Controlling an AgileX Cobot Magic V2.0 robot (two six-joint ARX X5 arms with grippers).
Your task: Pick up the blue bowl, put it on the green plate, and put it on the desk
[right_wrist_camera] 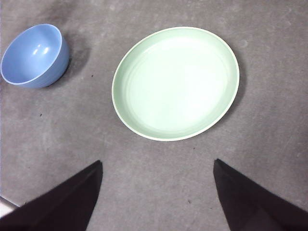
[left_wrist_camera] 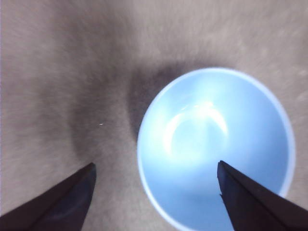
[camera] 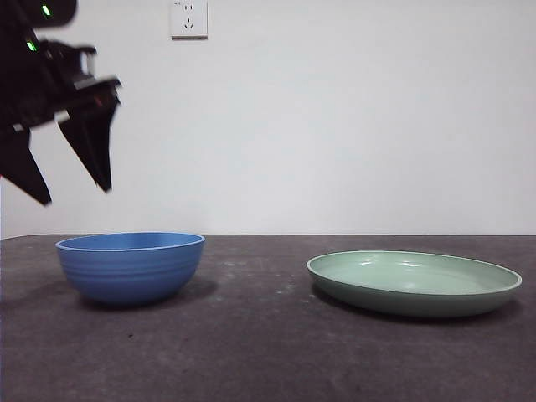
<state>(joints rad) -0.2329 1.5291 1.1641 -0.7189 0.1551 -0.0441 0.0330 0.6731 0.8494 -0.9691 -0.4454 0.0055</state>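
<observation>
Approaching: left pincer [camera: 74, 194] hung spread wide, ungripping.
Bowl: blue bowl [camera: 131, 266] lay at five o'clock below it.
Waiting: right pincer [right_wrist_camera: 156, 192], spread too.

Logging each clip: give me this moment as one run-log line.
left gripper: open, above blue bowl | right gripper: open, waiting high | bowl: on desk, empty | green plate: empty, apart from bowl

Black left end effector [camera: 74, 191] with pointed wedge jaws, green indicator lights [camera: 45, 11].

Blue bowl [left_wrist_camera: 216, 149] blurred, rim cropped
</observation>
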